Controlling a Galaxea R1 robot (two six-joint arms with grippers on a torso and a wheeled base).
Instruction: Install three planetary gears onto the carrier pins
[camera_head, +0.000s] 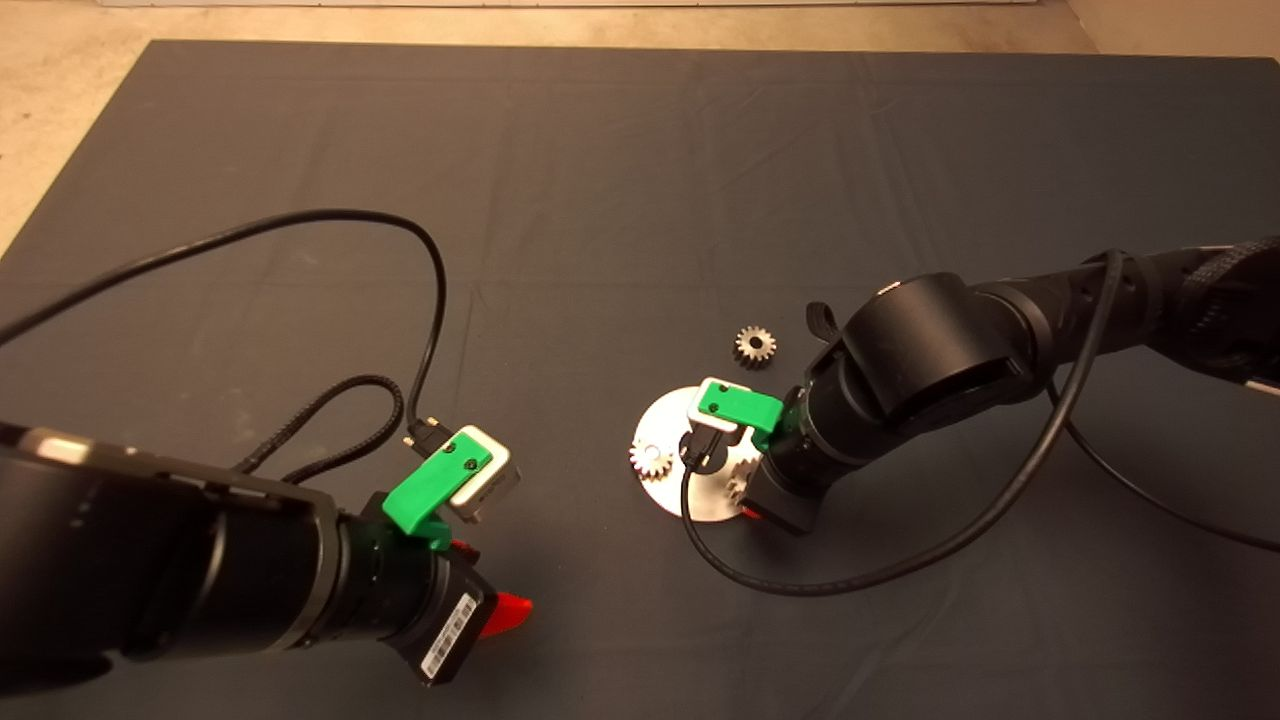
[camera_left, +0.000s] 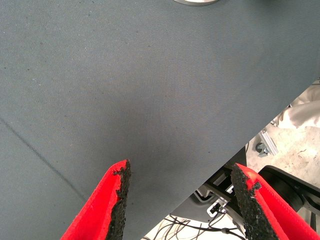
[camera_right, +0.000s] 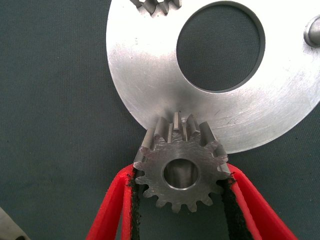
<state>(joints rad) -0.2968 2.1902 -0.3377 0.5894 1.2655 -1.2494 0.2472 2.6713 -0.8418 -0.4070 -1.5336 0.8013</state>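
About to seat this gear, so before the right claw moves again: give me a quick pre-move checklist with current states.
1. Grip: right claw pinches a planetary gear between both pads. Ok.
2. Bore: the held gear's centre hole is open, with metal showing inside. Whether that is a pin, cannot tell.
3. Seating: the gear sits at the carrier disc rim. Whether it is fully down, cannot tell.
4. Free pin: one bare carrier pin stands on the disc. Ok.
5. Other gears: one gear is already on the disc and a loose gear lies on the mat beyond it. Ok.
6. Left claw: open and empty above the mat's near edge, away from the disc. Ok.
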